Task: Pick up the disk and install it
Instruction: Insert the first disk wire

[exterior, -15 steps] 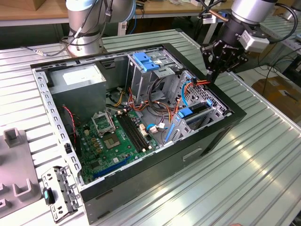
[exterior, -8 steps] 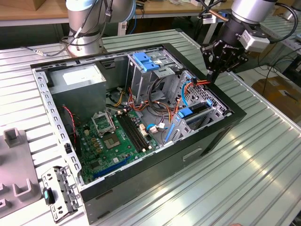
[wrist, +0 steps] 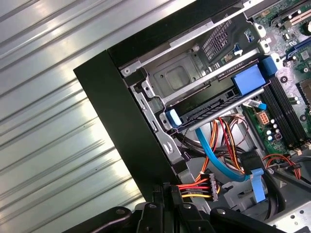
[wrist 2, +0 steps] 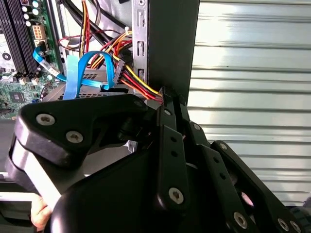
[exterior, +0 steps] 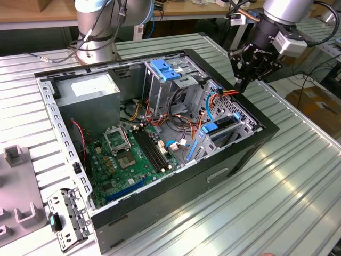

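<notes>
You are looking at one open computer case (exterior: 240, 152) lying on a ribbed metal table (exterior: 298, 202), its green motherboard (exterior: 133, 160) exposed. Inside stands one tall grey drive cage (exterior: 162, 88) with a blue handle (exterior: 164, 69) on top. Red, yellow and orange power wires (wrist: 197, 187) and a thin light-blue cable (wrist: 218, 160) crowd the corner of the case just beside the tool.

One disk (exterior: 221, 128) shows, dark with a blue carrier frame, seated in the bay at the case's edge toward the exterior view's right; in the first wrist view it (wrist: 228, 99) lies between metal rails.

The single gripper (exterior: 242, 82) hangs over the case wall at that corner, close above the wire bundle. In both wrist views its black fingers (wrist 2: 167, 109) sit clenched on some of the power wires, their tips at the wires' connector (wrist: 206, 187).
</notes>
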